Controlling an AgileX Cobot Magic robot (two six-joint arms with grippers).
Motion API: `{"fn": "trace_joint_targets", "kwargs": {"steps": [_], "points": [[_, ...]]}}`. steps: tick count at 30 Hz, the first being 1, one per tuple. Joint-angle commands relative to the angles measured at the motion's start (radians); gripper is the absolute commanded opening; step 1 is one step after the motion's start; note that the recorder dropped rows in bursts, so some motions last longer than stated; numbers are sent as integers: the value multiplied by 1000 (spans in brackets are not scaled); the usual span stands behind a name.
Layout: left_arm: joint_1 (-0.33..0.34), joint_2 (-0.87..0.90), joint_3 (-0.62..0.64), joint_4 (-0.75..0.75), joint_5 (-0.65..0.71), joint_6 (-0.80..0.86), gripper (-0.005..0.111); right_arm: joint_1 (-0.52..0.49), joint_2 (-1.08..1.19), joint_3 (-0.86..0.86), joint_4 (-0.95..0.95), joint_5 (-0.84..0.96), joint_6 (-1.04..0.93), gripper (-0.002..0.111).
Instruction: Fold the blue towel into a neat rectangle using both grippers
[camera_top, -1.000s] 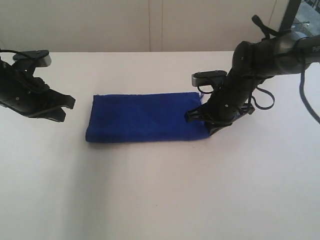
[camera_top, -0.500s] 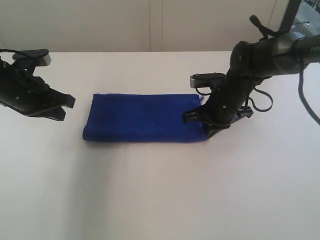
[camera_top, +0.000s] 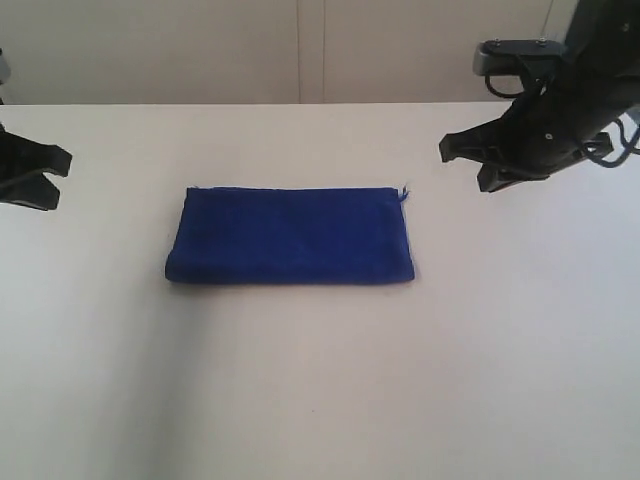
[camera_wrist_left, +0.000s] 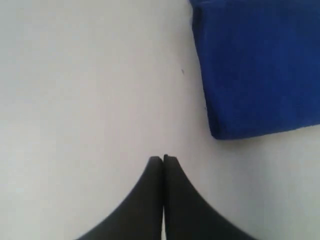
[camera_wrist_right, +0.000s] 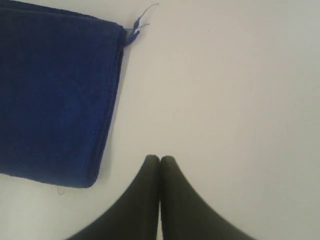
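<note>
The blue towel lies folded as a flat rectangle in the middle of the table, with a frayed thread at its far right corner. The left gripper, at the left edge, and the right gripper, far right, hang clear of it, jaws pressed together and empty.

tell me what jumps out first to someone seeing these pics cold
The deep blue towel, folded into a tidy rectangle, lies mid-way across the white table and grabs the eye at once. The black left gripper and right gripper hang shut off either short end, clear of the cloth. A frayed thread sticks out at the towel's corner on the right gripper's side.
</note>
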Motion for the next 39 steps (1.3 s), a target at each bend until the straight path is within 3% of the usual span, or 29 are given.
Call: {"fn": "trace_joint_targets", "kwargs": {"steps": [1, 8, 24, 39], "points": [[4, -80, 8, -2, 81, -5, 0, -7, -146, 120, 5, -59, 6, 0], [2, -184, 31, -17, 131, 20, 0, -7, -325, 251, 3, -108, 6, 0], [2, -561, 255, -55, 104, 22, 0, -7, -700, 466, -1, -191, 6, 0], [2, -880, 269, -57, 138, 41, 0, -7, -1048, 608, -63, -305, 6, 0]]}}
